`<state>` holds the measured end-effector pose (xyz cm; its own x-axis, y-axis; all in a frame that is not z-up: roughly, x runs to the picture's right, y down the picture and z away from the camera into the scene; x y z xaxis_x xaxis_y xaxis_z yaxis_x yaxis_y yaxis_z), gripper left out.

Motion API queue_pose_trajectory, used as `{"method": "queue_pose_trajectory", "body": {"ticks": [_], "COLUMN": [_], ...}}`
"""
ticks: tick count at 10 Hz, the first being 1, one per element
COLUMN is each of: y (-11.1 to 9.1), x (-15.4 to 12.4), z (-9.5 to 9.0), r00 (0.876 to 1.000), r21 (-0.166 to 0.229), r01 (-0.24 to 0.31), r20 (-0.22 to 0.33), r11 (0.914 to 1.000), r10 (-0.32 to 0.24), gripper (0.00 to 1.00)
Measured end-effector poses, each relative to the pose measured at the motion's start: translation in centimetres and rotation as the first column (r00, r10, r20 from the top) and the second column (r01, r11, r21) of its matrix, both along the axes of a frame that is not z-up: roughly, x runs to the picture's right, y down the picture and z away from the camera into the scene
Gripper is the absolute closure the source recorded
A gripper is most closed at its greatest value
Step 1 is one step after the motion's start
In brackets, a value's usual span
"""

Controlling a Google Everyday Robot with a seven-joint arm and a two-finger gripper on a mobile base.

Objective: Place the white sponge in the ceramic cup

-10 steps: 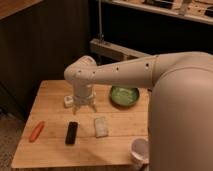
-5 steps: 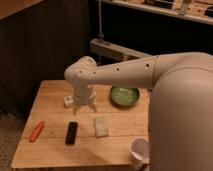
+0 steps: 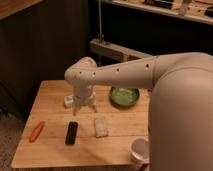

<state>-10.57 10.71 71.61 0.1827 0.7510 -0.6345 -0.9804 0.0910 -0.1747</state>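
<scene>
Nothing has changed in the last second. My claw (image 3: 84,106) still hangs in the same spot, left of the middle of the frame, well above the wooden table (image 3: 55,150). It is spread apart and holds nothing. So the job has not really started yet, I think.

The flat white sponge pad (image 3: 101,127) lies on the table just below and to the right of my claw, not touching it. The small round white ceramic cup (image 3: 140,149) stands at the lower right, near the table's edge, well apart from the sponge.

I count one sponge and one cup. There is also one wide green bowl (image 3: 124,96), one black bar (image 3: 72,133), one long orange thing (image 3: 37,131), and one small lumpy white thing (image 3: 68,101).
</scene>
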Motion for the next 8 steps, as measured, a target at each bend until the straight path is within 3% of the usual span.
{"method": "queue_pose_trajectory", "body": {"ticks": [1,4,8], "y": [0.7,1.4,2.8], "x": [1.1,2.8,3.1], "z": [0.1,0.6,1.8], "r00": [1.000,0.999,0.999], "r21": [-0.008,-0.023,-0.004], "r01": [-0.004,-0.042,0.009], "r20": [-0.010,0.030,0.045], "r11": [1.0000,0.9989,1.0000], "r10": [0.004,0.043,-0.009], "gripper": [0.35,0.35,0.35]}}
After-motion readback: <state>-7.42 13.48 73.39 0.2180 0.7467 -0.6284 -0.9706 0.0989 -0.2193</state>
